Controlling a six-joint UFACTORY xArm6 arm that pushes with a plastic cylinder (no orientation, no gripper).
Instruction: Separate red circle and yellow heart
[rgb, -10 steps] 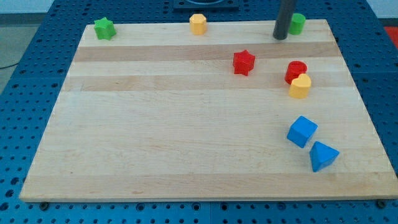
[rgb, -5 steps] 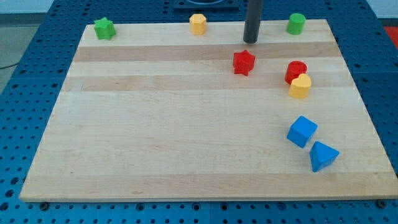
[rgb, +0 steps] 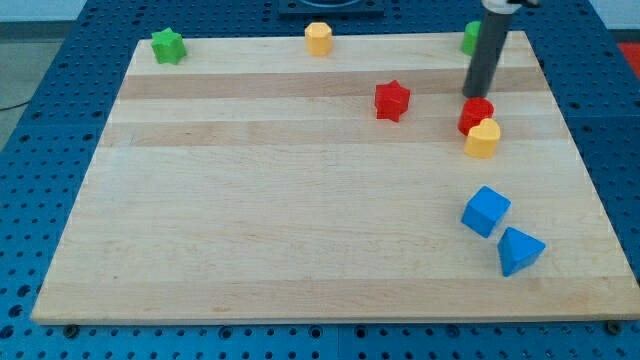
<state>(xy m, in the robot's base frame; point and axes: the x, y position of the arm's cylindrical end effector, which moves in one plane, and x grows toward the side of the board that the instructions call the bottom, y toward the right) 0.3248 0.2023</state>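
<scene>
Nearest the view's bottom, at the right: blue triangle block (rgb: 520, 250), with a blue cube (rgb: 486, 211) just above and left of it, the two close together, possibly touching at a corner, can't tell. Further up the wooden bench (rgb: 250, 220), right side: yellow heart (rgb: 482, 139) and red circle (rgb: 476, 113) pressed against each other, heart on the lower right of the circle and overlapping its front edge from this angle. They are not separated. The tip (rgb: 473, 96) sits right at the red circle's top edge, on the far side from the heart; looks like contact or a hair off, can't tell which. The dark rod rises from there and leans slightly to the view's right, covering the right half of a green block (rgb: 468, 38) at the top right edge, shape not readable. No pincer on this arm, just the rod, so nothing to say about spread or pressed. Left of the circle, apart from it: red star (rgb: 392, 100), alone. Far edge: yellow block (rgb: 318, 38) near top centre, looks roughly hexagonal, and green star (rgb: 168, 45) at the top left corner. Blue perforated surface (rgb: 60, 120) surrounds the bench.
</scene>
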